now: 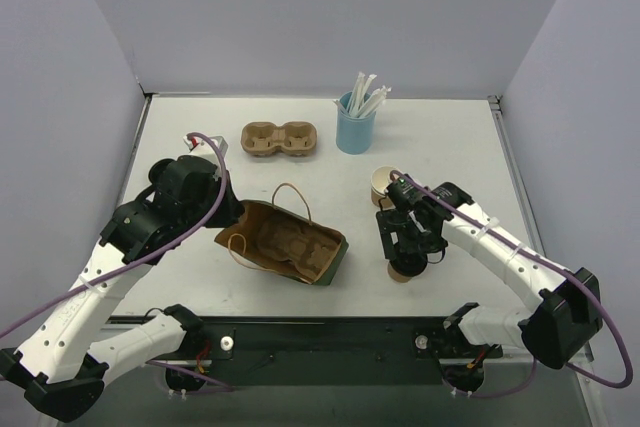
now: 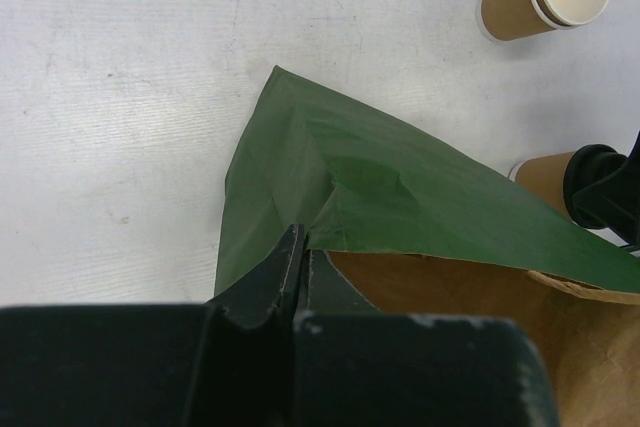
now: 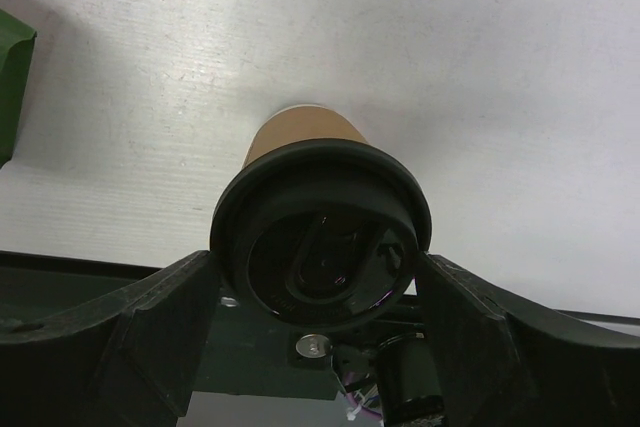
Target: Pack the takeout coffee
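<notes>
At the right gripper (image 3: 320, 292): clamped on a black-lidded tan cup (image 3: 303, 132), with fingers (image 3: 150, 332) flush against both sides of the lid; cannot tell whether lifted or resting on the table (image 1: 450, 147). Judged risky to hold by the lid alone; could pop it off or tip the cup, spilling on the way to the bag.

At 11 o'clock, close behind that gripper: the takeout coffee (image 1: 382, 183), open, white-rimmed, cream inside, upright on the table, not yet packed; easily knocked over by a careless swing toward 9 o'clock.

At 9 o'clock: a green-and-brown paper bag (image 1: 290, 239), pinched at its 10 o'clock corner by the left gripper (image 2: 300, 259), shut tight on the paper; liable to tear if pulled harder, and to sag shut at the mouth if released before a cup goes in.

Farther out, at 11 and 10 o'clock: a light-blue cup of straws (image 1: 354, 129) and a two-hole pulp cup carrier (image 1: 280, 139), well apart from both grippers; little danger there.
</notes>
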Robot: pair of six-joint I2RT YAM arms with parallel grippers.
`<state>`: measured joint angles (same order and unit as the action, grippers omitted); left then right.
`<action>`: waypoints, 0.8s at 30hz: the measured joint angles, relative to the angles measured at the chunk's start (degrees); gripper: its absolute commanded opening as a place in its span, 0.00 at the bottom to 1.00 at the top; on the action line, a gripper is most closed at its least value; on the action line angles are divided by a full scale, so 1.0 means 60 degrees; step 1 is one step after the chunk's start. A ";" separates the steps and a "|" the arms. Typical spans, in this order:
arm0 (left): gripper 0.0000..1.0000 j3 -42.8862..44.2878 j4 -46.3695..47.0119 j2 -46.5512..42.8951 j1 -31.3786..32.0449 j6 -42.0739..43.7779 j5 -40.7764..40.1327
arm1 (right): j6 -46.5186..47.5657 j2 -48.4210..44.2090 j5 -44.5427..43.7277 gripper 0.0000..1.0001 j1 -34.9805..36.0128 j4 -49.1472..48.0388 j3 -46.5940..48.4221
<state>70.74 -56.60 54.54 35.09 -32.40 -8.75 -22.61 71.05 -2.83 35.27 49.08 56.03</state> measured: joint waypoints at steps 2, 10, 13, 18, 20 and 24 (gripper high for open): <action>0.00 -0.0004 0.0004 0.0000 0.0000 -0.0007 0.0000 | 0.0000 0.0000 -0.0029 0.81 -0.0044 0.0000 0.0000; 0.00 -0.0004 0.0004 0.0007 0.0000 -0.0036 0.0004 | 0.0029 -0.0004 -0.0051 0.81 -0.0091 0.0000 0.0000; 0.00 -0.0004 0.0011 0.0036 -0.0004 -0.0040 0.0007 | 0.0044 0.0000 -0.0051 0.81 -0.0142 0.0000 0.0000; 0.00 0.0000 0.0033 0.0091 0.0000 -0.0047 0.0007 | 0.0055 0.0033 -0.0029 0.79 -0.0204 0.0000 0.0000; 0.00 -0.0004 0.0033 0.0102 -0.0004 -0.0062 0.0007 | 0.0066 0.0087 0.0022 0.78 -0.0240 0.0000 0.0000; 0.00 0.0000 0.0033 0.0106 -0.0004 -0.0080 0.0007 | 0.0062 0.0160 0.0091 0.78 -0.0259 0.0000 0.0000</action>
<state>70.74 -56.40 55.18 35.07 -32.88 -8.71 -22.24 72.01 -2.28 33.71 49.08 56.03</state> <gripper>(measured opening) 0.022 0.780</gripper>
